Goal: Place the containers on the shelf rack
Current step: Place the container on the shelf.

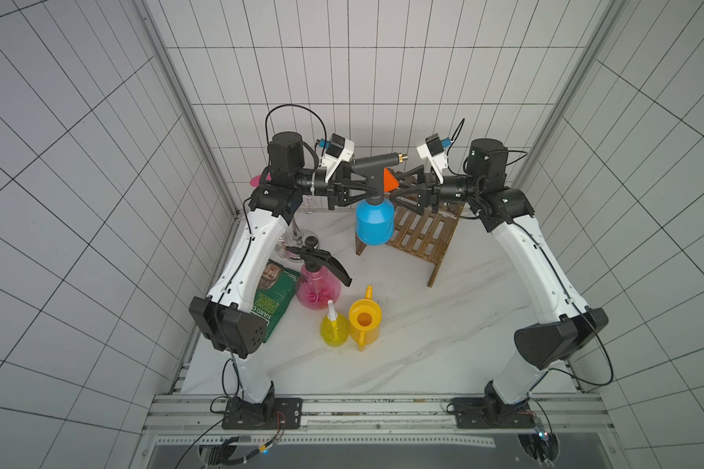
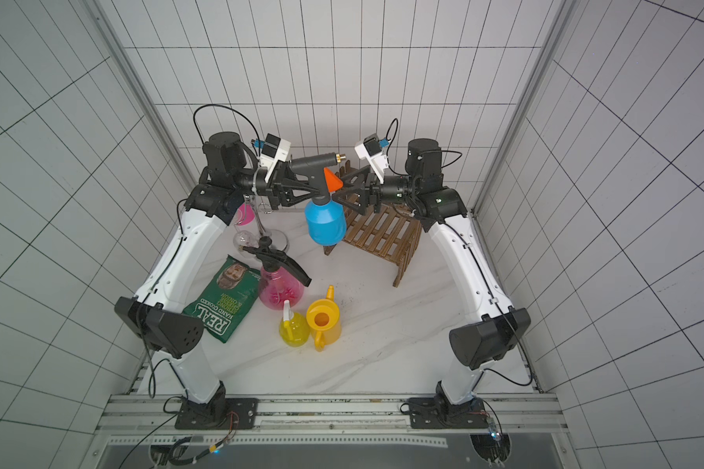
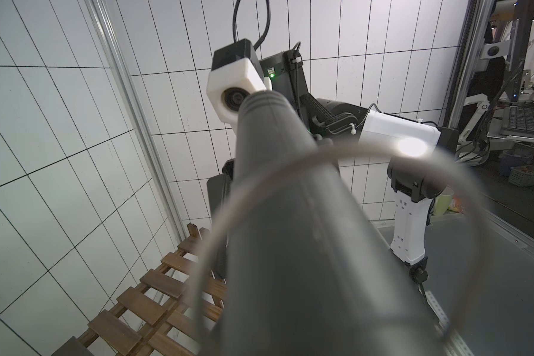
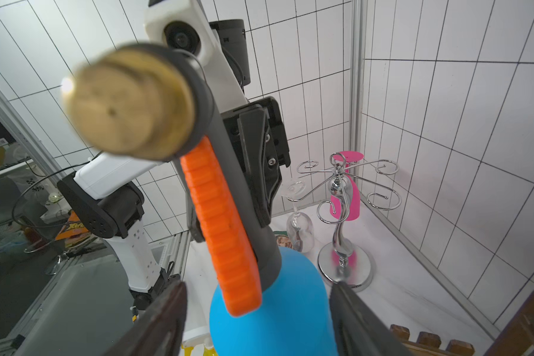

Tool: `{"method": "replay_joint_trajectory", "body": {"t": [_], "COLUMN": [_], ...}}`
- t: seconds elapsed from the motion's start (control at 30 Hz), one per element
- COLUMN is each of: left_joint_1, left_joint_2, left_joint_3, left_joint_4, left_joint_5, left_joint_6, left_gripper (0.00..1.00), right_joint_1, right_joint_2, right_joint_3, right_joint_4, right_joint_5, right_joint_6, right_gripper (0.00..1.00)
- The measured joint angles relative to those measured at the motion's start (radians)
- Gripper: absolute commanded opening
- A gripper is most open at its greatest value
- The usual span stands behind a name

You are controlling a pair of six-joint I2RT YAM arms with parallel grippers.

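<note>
Four in all: blue bottle point(image 1: 374, 222) aloft at the one shelf rack's point(image 1: 420, 234) 9 o'clock, left gripper point(image 1: 371, 191) pinching its neck, right gripper point(image 1: 395, 191) spread around it. Pink sprayer point(image 1: 317, 290), yellow bottle point(image 1: 334, 331) and watering can point(image 1: 366, 321) stand on the desk point(image 1: 444, 325) at 7 o'clock, by one crisp bag point(image 1: 277, 300).

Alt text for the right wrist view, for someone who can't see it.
A blue spray bottle with an orange trigger and brass nozzle fills the frame, its grey neck gripped by the left claw; the open right claw flanks its body. Behind stand a chrome glass holder, a clear glass and a pink glass.
</note>
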Motion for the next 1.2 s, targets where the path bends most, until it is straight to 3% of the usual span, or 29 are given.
{"method": "replay_joint_trajectory", "body": {"t": [0.4, 0.53, 0.6, 0.63, 0.8, 0.83, 1.03, 1.2], "left_joint_1": [-0.018, -0.021, -0.020, -0.020, -0.021, -0.021, 0.005, 0.087], "left_joint_2": [0.000, 0.000, 0.000, 0.000, 0.000, -0.001, -0.074, -0.200], "left_joint_3": [-0.001, -0.002, -0.002, -0.002, -0.008, -0.012, -0.159, -0.340], "left_joint_4": [0.000, -0.004, -0.013, -0.015, -0.003, 0.000, 0.117, 0.333], "left_joint_5": [0.000, 0.004, 0.007, 0.006, -0.012, -0.025, -0.171, -0.380], "left_joint_6": [0.000, -0.011, -0.024, -0.026, -0.011, -0.008, -0.059, -0.181], "left_gripper": [0.00, 0.03, 0.11, 0.21, 0.90, 0.97, 0.98, 0.98], "right_joint_1": [0.015, 0.016, 0.017, 0.017, 0.017, 0.015, -0.042, -0.131], "right_joint_2": [0.002, 0.002, 0.001, 0.001, -0.001, -0.006, -0.066, -0.077], "right_joint_3": [0.017, 0.017, 0.018, 0.018, 0.009, -0.005, -0.196, -0.340], "right_joint_4": [-0.013, -0.011, -0.013, -0.013, -0.013, -0.003, 0.218, 0.509], "right_joint_5": [-0.046, -0.052, -0.055, -0.056, -0.053, -0.052, -0.040, 0.034], "right_joint_6": [-0.012, -0.035, -0.052, -0.058, -0.060, -0.056, 0.081, 0.246], "right_gripper": [0.26, 0.05, 0.00, 0.00, 0.00, 0.00, 0.00, 0.00]}}
